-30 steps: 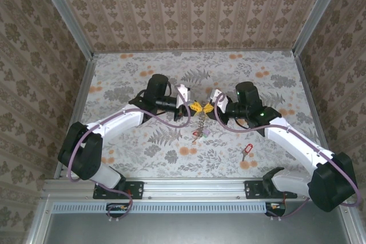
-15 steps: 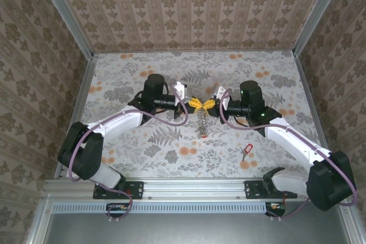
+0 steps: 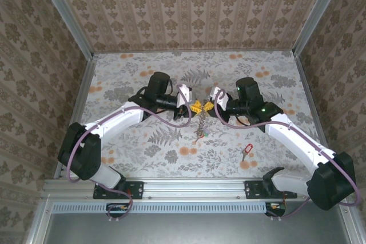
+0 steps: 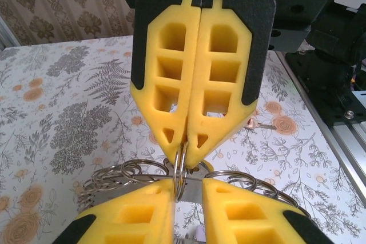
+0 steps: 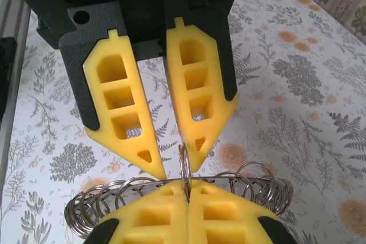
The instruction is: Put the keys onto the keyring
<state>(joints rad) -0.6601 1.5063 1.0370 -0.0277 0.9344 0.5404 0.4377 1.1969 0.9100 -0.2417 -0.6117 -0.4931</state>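
Top external: a floral table [image 3: 274, 67] is seen, enclosed on three sides by patterned wallpaper [image 3: 189, 10]. A red-tagged key [image 3: 247, 150] is left lying on the table beside the right forearm, well apart from both grippers. The left gripper [image 3: 197, 107] and the right gripper [image 3: 209, 107] are brought tip to tip at mid-table. The keyring [image 3: 200, 125] is seen as a silvery strand running from their tips toward the near edge. How the jaws stand cannot be told from here.

Left wrist: the table [image 4: 68, 95] is seen at the left and an aluminium rail [image 4: 349, 135] at the right. Much of the scene is blocked by the right gripper [image 4: 186, 152], which is met head-on. It is clamped fully shut, and one upright ring of the keyring [image 4: 114, 175] is pinched at its tips. The left gripper [image 4: 187, 190] is cut off by the bottom edge, its jaws parted by a narrow gap. The upright ring is enclosed within that gap; whether it is touched there cannot be told. The other linked rings are draped to either side behind the grippers.

Right wrist: the rail [image 5: 11, 84] is placed at the left and the table [image 5: 297, 84] at the right. The left gripper [image 5: 174, 167] is seen above, slightly released, with the ring just beside one tip. The right gripper [image 5: 187, 190] is seen below, clenched on that ring with no gap. The keyring [image 5: 91, 204] is arched behind it.
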